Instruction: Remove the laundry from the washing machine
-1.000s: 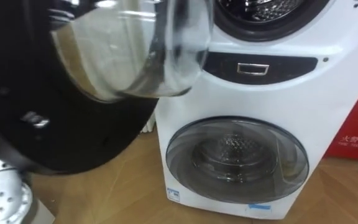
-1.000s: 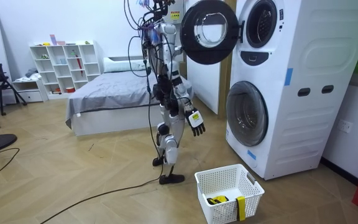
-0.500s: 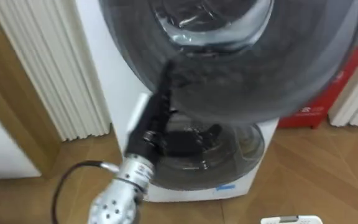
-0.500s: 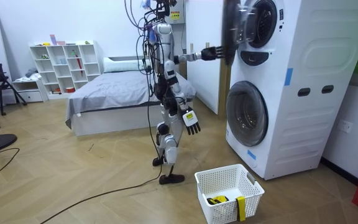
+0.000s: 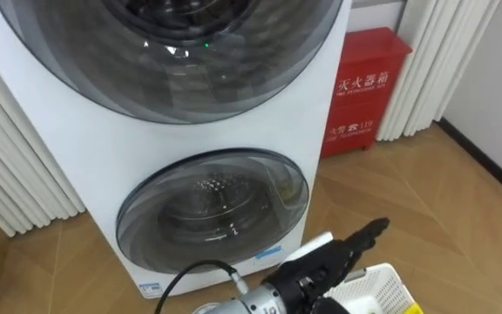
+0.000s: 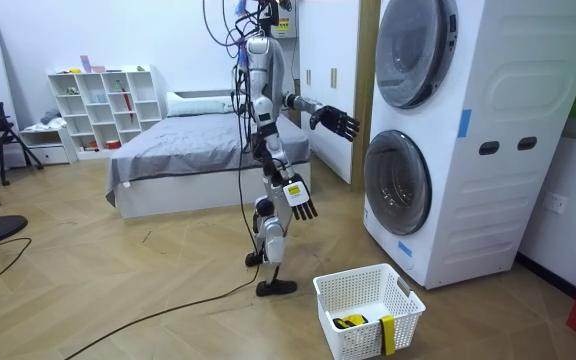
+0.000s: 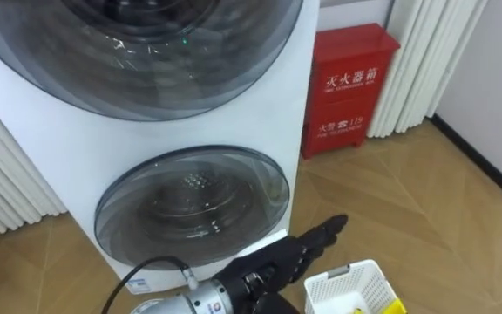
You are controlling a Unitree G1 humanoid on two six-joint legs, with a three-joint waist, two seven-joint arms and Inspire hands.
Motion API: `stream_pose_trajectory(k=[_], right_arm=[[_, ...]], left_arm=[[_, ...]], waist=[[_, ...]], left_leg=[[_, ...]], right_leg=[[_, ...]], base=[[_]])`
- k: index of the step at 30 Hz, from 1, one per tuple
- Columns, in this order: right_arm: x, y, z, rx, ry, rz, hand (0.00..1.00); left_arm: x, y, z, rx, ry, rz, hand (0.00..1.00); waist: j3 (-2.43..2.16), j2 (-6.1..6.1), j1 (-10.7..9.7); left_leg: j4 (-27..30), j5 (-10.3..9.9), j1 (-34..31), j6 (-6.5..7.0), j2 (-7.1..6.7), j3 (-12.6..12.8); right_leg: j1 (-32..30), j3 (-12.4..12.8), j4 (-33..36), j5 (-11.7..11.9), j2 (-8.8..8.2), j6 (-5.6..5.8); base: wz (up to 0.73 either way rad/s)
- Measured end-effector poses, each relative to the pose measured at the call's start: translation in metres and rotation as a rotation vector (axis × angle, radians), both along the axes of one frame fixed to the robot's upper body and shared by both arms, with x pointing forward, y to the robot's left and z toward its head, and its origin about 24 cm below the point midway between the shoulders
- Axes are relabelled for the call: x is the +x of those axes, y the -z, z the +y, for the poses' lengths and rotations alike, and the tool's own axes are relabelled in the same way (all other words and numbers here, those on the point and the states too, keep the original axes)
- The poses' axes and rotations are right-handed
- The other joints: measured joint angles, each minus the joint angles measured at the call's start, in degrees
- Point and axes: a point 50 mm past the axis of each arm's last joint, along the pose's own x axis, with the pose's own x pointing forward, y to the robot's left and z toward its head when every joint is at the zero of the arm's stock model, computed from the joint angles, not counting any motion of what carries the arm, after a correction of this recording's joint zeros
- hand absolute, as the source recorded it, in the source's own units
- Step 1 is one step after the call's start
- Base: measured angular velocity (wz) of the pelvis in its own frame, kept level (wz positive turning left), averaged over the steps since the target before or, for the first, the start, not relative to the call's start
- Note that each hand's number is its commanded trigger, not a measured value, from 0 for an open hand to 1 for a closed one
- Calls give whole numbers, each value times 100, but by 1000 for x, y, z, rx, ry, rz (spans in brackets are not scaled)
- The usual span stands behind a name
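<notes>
standing before the stacked washing machine (image 5: 268, 131), the robot holds its left hand (image 5: 321, 264) out, released, fingers straight, pointing forward and rightward, grasping nothing. the right hand (image 6: 303, 205) hangs slack by the hip. the upper door (image 5: 172, 52) is shut, above and ahead of the left hand, the nearer one. likely clothes (image 6: 347, 322), yellow and dark, lie in the basket (image 6: 356, 345) on the floor.

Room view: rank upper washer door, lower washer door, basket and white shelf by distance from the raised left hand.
1. Tie: upper washer door and lower washer door, just right of the left hand; too close to call.
2. The basket, floor below.
3. The white shelf, far left wall.
</notes>
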Motion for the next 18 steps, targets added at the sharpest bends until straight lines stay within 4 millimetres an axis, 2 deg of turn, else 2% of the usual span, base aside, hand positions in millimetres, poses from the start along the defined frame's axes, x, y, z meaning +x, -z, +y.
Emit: stream_pose_trajectory(k=[3,4,6,7,9,12,14,15,16,17,18], right_arm=[[-2,0,0,1,-1,0,0],[-3,0,0,2,-1,0,0],[-3,1,0,3,-1,2,0],[-4,1,0,4,-2,3,0],[-3,1,1,9,-7,3,0],[-7,1,0,9,1,13,0],[-13,3,0,10,6,24,0],[-17,4,0,11,10,33,0],[-20,4,-1,8,15,40,0],[-24,5,-2,7,25,48,0],[-28,5,-4,4,53,49,0]], left_arm=[[0,7,2,18,-7,22,0],[0,11,4,28,-12,33,0],[1,21,7,68,-23,43,0],[1,28,11,103,-35,51,0],[1,38,17,148,-62,70,0],[-1,55,34,226,-138,91,0],[-7,73,55,253,-239,140,0],[-15,90,74,295,-317,195,0],[-26,109,96,351,-403,265,0],[-34,118,109,378,-459,311,0],[-52,134,134,423,-560,397,0]], waist=[[0,-1,58],[26,-42,80],[16,-26,121],[34,-55,142],[33,-55,188],[18,-104,374],[4,-175,487],[-31,-213,563],[-33,-233,688],[-45,-238,733],[-97,-236,798]], left_leg=[[1,0,10,0,3,1],[1,0,17,0,6,9],[1,0,17,0,8,27],[1,0,11,0,12,24],[-2,0,3,0,14,25],[-3,0,24,0,24,24],[-4,0,93,0,40,17],[-5,0,135,-1,51,8],[-4,-20,203,-34,80,0],[2,-41,210,-70,99,-11],[1,-76,219,-125,128,-20]], right_leg=[[5,20,4,-2,7,-3],[4,28,10,-1,9,-3],[4,29,12,0,10,-5],[3,17,11,0,11,-5],[-11,9,8,-3,17,-9],[0,16,10,2,27,-20],[65,18,-2,-3,39,-43],[104,10,-2,-15,52,-60],[165,-26,-4,-18,83,-69],[173,-56,-6,-26,99,-83],[180,-122,-13,-40,120,-105]], base=[[-2],[-5],[-2],[4],[2],[-6],[-9],[-12],[-15],[-10],[8]])
